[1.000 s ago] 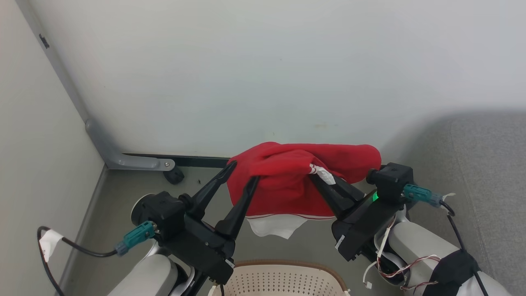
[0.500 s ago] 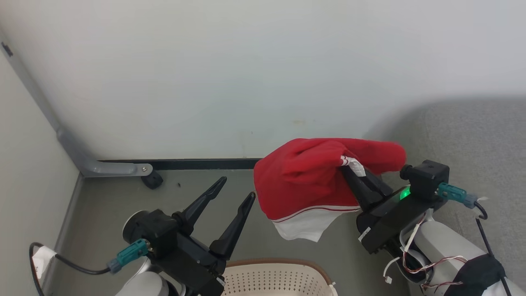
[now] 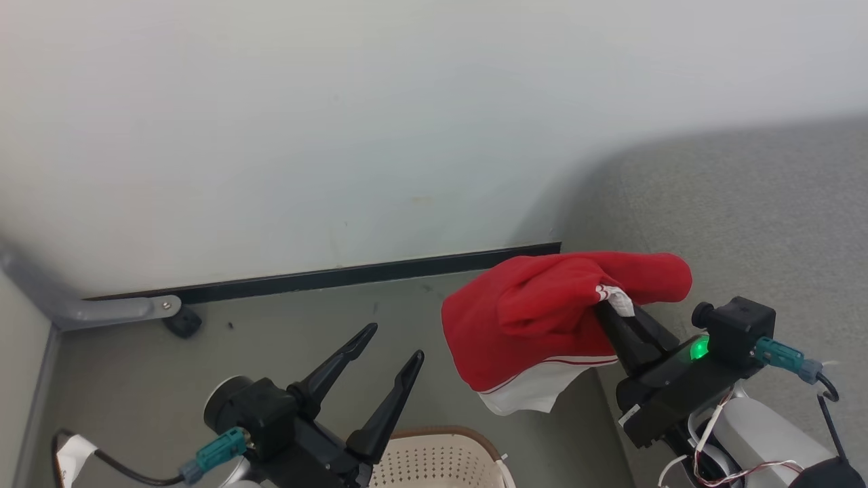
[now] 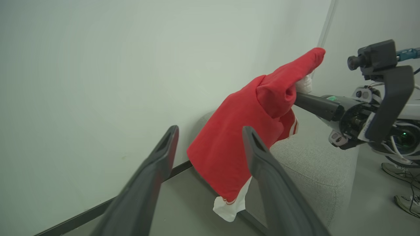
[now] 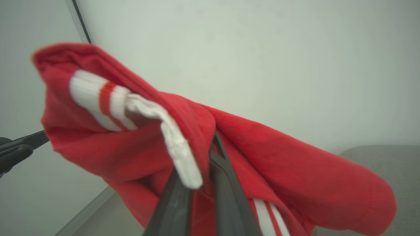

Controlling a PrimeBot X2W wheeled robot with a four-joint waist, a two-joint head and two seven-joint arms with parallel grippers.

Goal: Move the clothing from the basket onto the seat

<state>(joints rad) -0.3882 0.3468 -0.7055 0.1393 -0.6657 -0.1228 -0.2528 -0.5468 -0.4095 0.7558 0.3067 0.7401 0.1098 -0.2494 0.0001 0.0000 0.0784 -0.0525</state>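
The red clothing (image 3: 542, 312) with white trim hangs in the air from my right gripper (image 3: 605, 308), which is shut on a bunched fold of it. In the right wrist view the two fingers of that gripper (image 5: 210, 154) pinch the clothing (image 5: 279, 157) beside a white striped cuff. My left gripper (image 3: 395, 341) stands wide open and empty, to the left of the garment and apart from it. From the left wrist, the clothing (image 4: 236, 141) dangles beyond the open gripper (image 4: 210, 129). The cream basket (image 3: 441, 435) peeks in at the bottom edge. The grey seat (image 3: 746, 217) lies to the right.
A pale wall with a black baseboard (image 3: 339, 276) runs close behind. A grey bracket (image 3: 129, 310) and a dark caster (image 3: 182, 322) sit on the floor at left. A person's shoes (image 4: 398, 171) stand on the floor beyond the seat (image 4: 308, 164).
My left gripper has opened wide and come away from the clothing, which now hangs from the right gripper alone. The camera has swung right, so more of the seat shows.
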